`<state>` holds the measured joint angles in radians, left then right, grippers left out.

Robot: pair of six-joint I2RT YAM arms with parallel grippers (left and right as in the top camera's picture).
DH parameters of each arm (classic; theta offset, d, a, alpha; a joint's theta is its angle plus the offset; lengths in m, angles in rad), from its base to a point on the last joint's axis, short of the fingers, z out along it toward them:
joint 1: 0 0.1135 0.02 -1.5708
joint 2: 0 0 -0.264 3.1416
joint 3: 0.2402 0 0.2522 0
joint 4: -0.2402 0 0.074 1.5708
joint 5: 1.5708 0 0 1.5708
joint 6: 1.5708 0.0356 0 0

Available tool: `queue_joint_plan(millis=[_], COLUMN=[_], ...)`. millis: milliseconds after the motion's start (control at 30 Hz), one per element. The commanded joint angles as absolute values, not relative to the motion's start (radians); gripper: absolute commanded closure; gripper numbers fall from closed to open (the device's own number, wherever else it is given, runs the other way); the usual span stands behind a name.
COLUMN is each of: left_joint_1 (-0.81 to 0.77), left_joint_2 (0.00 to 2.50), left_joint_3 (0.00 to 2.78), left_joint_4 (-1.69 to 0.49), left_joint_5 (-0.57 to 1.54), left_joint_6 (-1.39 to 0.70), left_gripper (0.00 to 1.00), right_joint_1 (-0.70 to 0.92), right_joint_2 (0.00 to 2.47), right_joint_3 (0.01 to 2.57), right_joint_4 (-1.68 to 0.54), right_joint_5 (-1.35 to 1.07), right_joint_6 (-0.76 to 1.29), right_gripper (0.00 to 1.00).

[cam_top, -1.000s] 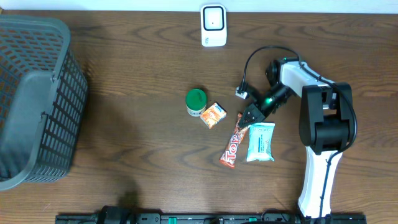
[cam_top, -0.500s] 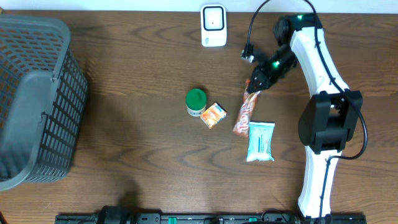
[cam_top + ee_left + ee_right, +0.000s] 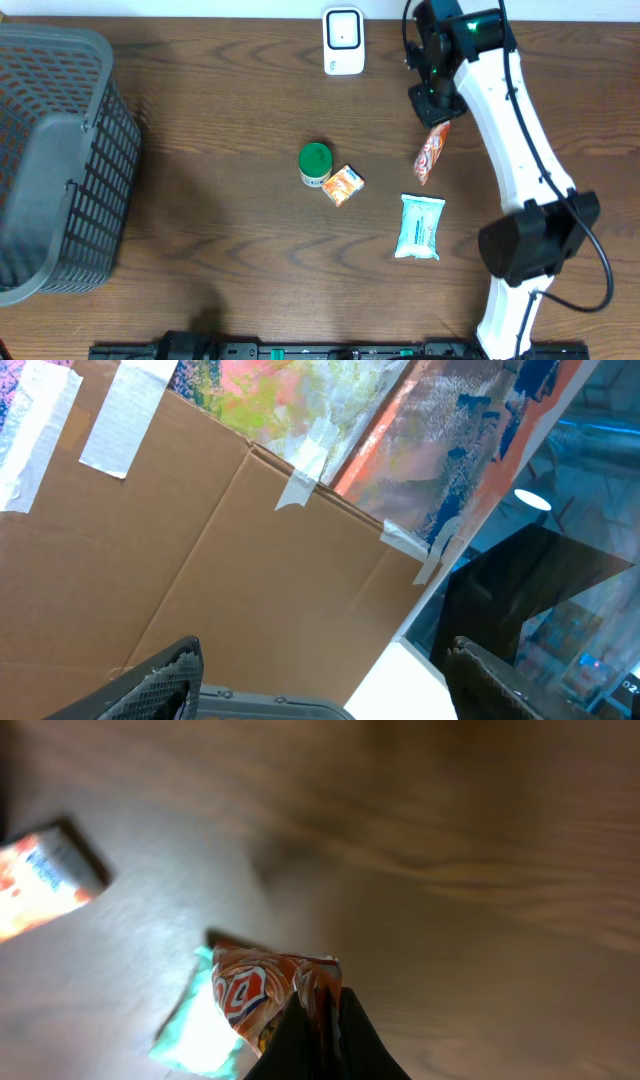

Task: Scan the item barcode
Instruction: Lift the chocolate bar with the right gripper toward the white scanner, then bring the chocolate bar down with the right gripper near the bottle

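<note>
The item, an orange snack bar wrapper (image 3: 431,155), hangs in the air from my right gripper (image 3: 436,124), which is shut on its top end. It is at the table's back right, to the right of the white barcode scanner (image 3: 342,40) standing at the back edge. In the right wrist view the wrapper (image 3: 262,995) is pinched between the dark fingers of the right gripper (image 3: 325,1025), high above the wood. My left gripper (image 3: 320,660) shows only in the left wrist view. It is open, holds nothing, and faces a cardboard wall. No barcode shows.
A green-lidded can (image 3: 315,163) and a small orange box (image 3: 343,185) sit mid-table. A teal wipes pack (image 3: 419,227) lies right of them and shows below the wrapper as the wipes pack (image 3: 195,1032). A dark mesh basket (image 3: 55,160) fills the left side.
My right gripper has lifted the snack bar off the table beside the wipes pack and carried it back and to the right, closer to the scanner. The left gripper stays open.
</note>
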<state>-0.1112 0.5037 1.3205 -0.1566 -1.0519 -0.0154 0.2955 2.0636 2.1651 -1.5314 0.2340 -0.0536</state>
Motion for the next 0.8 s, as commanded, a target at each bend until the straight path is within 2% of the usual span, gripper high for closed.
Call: queue_joint_plan(millis=[0,300,500,767], left_joint_1=[-0.105,-0.105,-0.105,-0.105], left_joint_2=[0.498,0.498,0.493,0.432], left_joint_3=[1.319,1.319,1.319,1.317], left_joint_4=[-0.153,-0.153,-0.153,-0.156], left_joint_5=[-1.047,-1.047,-1.047,-1.047], left_joint_6=[-0.025,-0.029,-0.033,-0.032], left_gripper=[0.22,0.22,0.22,0.22], right_joint_1=[0.349,0.529,0.666,0.805], right_joint_2=[2.014,2.012,2.012,2.012], right_joint_3=[2.186,2.092,1.914,1.648], right_joint_4=[-1.525,-1.443,-1.282,-1.049], right_joint_5=[0.554,0.942,0.942,0.803], right_joint_6=[0.094,0.212,0.114,-0.030], right_gripper=[0.98,0.98,0.98,0.98])
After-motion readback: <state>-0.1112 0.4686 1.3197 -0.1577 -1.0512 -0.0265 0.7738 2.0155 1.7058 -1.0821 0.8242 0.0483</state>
